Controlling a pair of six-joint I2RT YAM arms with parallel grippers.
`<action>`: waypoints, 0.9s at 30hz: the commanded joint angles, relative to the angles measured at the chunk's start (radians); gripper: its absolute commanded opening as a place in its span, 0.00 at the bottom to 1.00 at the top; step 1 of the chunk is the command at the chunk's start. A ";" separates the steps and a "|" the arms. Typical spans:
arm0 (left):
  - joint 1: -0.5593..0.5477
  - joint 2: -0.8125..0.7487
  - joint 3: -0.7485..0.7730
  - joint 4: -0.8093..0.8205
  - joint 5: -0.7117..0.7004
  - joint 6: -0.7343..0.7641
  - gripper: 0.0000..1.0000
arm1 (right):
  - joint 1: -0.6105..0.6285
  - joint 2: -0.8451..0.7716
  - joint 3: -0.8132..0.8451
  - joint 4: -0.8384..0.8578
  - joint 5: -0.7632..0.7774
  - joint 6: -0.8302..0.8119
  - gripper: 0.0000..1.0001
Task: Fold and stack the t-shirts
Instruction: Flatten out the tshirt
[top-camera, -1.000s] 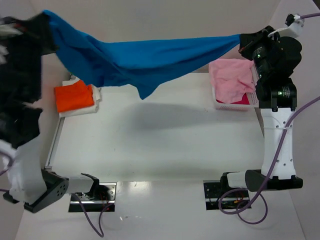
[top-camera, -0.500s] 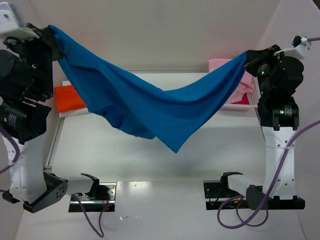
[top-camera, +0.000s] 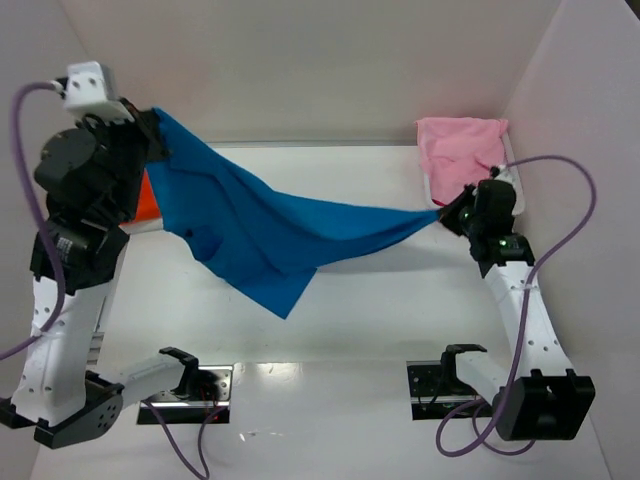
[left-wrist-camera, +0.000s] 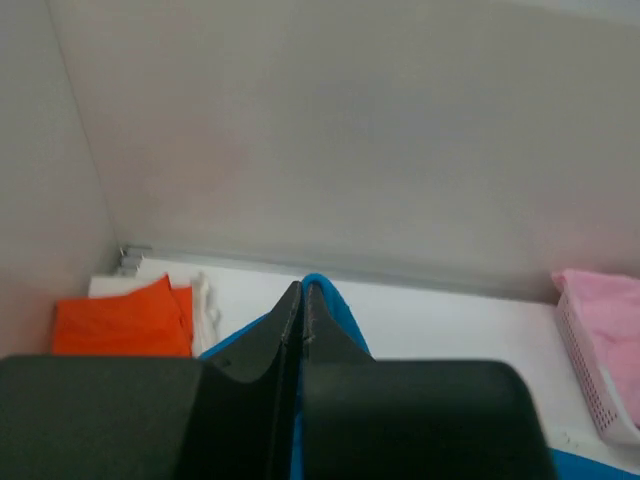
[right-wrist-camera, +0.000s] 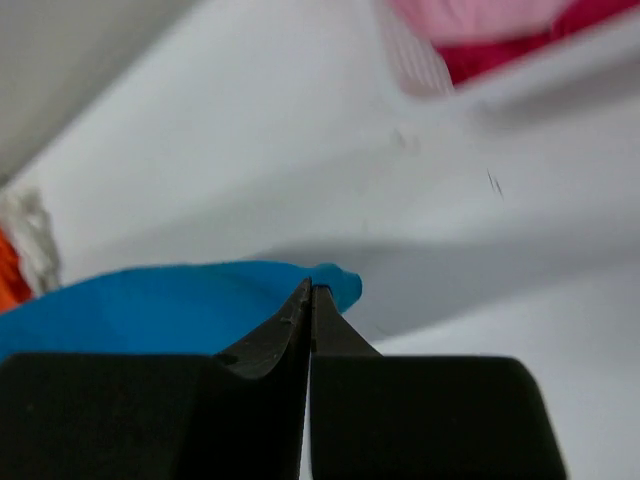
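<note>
At 10 o'clock of the counter (top-camera: 400, 300) the left gripper (top-camera: 160, 128) is closed tight on one corner of the blue t-shirt (top-camera: 270, 235), and the folded orange t-shirt (left-wrist-camera: 120, 322) lies beside it at 9 o'clock. The blue cloth hangs across the middle, with its tip pointing to 6 o'clock. At 3 o'clock the right gripper (top-camera: 445, 213), jaws closed, pinches the other corner. The pink t-shirt (top-camera: 460, 150) lies in the white basket (left-wrist-camera: 595, 385) at 2 o'clock.
</note>
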 joint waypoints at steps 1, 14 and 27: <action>0.002 -0.085 -0.190 0.055 0.022 -0.077 0.00 | 0.007 -0.019 -0.105 0.061 0.002 0.005 0.00; 0.002 -0.044 -0.434 0.057 -0.047 -0.090 0.00 | 0.007 0.270 0.045 0.162 -0.002 -0.045 0.00; 0.062 0.088 -0.429 0.130 -0.031 -0.081 0.00 | 0.028 0.604 0.334 0.187 0.021 -0.081 0.12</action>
